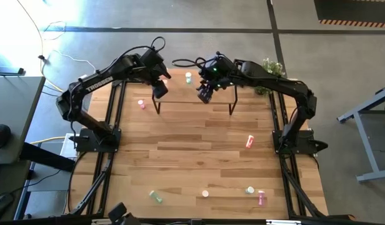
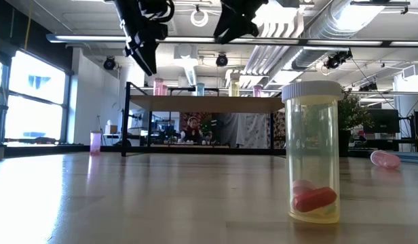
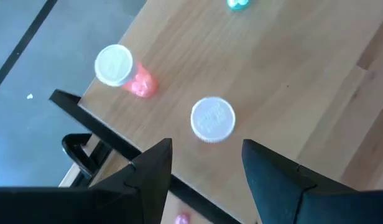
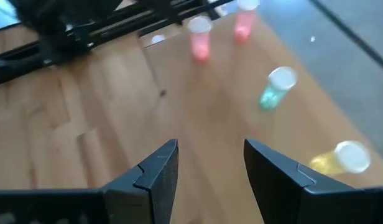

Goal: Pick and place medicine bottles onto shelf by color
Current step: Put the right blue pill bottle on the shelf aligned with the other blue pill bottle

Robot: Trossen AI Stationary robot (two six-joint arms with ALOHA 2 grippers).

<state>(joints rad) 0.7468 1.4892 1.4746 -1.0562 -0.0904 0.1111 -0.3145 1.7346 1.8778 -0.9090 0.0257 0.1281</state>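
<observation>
The shelf (image 1: 192,87) stands at the table's far middle, and several medicine bottles stand upright on its top. In the left wrist view a pink bottle (image 3: 126,71) and a bottle seen cap-on (image 3: 212,118) stand near the shelf's left end, with a green one (image 3: 238,5) farther along. My left gripper (image 3: 207,171) hangs open above the cap-on bottle, clear of it. My right gripper (image 4: 210,168) hovers open over the shelf's middle (image 1: 205,94), above bare wood. Beyond it stand two pink bottles (image 4: 199,34), a green one (image 4: 275,87) and a yellow one (image 4: 341,158).
Loose bottles are on the tabletop: a pink one (image 1: 141,104) left of the shelf, a red one (image 1: 249,142) at the right, and several near the front edge (image 1: 156,196), among them a yellow one (image 2: 314,152). A potted plant (image 1: 270,67) stands by the shelf's right end.
</observation>
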